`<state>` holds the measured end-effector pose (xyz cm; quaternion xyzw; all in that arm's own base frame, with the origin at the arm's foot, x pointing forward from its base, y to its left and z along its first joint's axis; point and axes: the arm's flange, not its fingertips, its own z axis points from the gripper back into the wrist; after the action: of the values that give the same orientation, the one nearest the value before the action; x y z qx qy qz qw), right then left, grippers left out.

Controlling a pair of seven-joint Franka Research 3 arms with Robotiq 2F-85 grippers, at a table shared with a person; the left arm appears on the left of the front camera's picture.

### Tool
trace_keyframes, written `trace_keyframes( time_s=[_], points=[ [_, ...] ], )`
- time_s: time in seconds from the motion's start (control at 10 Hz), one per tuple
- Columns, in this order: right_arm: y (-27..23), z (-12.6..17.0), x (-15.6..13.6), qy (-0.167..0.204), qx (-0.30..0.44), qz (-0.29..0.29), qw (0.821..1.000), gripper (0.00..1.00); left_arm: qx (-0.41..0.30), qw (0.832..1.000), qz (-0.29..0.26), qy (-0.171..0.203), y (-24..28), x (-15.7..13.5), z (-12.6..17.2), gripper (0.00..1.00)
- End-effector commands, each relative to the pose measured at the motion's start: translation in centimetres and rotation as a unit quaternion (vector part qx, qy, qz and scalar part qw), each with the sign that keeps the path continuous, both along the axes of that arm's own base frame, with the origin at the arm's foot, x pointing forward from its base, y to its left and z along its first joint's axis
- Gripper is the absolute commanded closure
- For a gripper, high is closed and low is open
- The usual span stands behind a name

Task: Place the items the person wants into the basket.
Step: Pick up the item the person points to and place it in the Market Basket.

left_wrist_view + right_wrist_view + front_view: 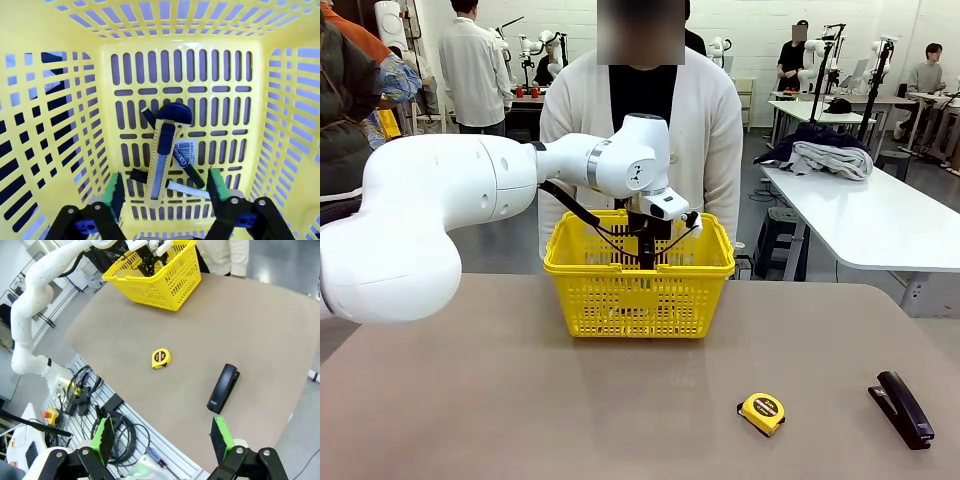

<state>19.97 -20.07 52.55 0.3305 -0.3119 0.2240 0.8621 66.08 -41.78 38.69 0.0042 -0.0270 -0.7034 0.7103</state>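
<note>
The left arm reaches across the tabletop (pixel 520 400) and hangs its left gripper (pixel 164 192) down inside the basket (pixel 640 295), low between the walls, presumably so things land on the floor of it rather than drop from a height. From the left wrist, the jaws stand wide apart with nothing between the green pads (pixel 116 192). Just past them the utility knife (pixel 165 155) lies flat on the slotted bottom, its dark end pointing to the far wall. It rests across a dark pen (pixel 187 170), and a marker (pixel 170 186) lies crosswise under the knife's near end. All three are loose on the basket floor, touching one another, none in the grip.

The basket sits at the far edge of the tabletop, right in front of the person (pixel 640 110), handy for both sides. By my read the wanted items are in, and the arm only has to lift straight up to clear the rim without snagging a handle.

The right gripper (pixel 162 437) is wide open too and holding nothing, high above the near edge. Below it the tape measure (pixel 160 358) and the stapler (pixel 223 388) lie well apart on the tabletop, far from the basket, likely left there as things nobody asked for.
</note>
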Motion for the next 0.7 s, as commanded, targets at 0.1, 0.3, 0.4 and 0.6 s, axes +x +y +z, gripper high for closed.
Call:
trace_keyframes(
  time_s=[0.1,0.3,0.4,0.6],
  points=[
    [0.0,-0.1,0.1,-0.010,0.012,0.005,1.000,0.00,0.001,1.000,-0.012,0.004,-0.4,1.0,1.1,0.00],
    [0.0,-0.1,0.1,-0.010,0.012,0.005,1.000,0.00,0.000,1.000,-0.008,0.005,-0.2,0.8,1.1,0.00],
    [0.0,-0.1,0.1,-0.010,0.012,0.005,1.000,0.00,0.001,1.000,-0.007,0.005,-0.3,0.8,1.2,0.00],
    [0.0,-0.1,0.1,-0.010,0.012,0.005,1.000,0.00,0.020,1.000,-0.001,0.002,-0.4,-0.1,2.0,0.00]
  ],
)
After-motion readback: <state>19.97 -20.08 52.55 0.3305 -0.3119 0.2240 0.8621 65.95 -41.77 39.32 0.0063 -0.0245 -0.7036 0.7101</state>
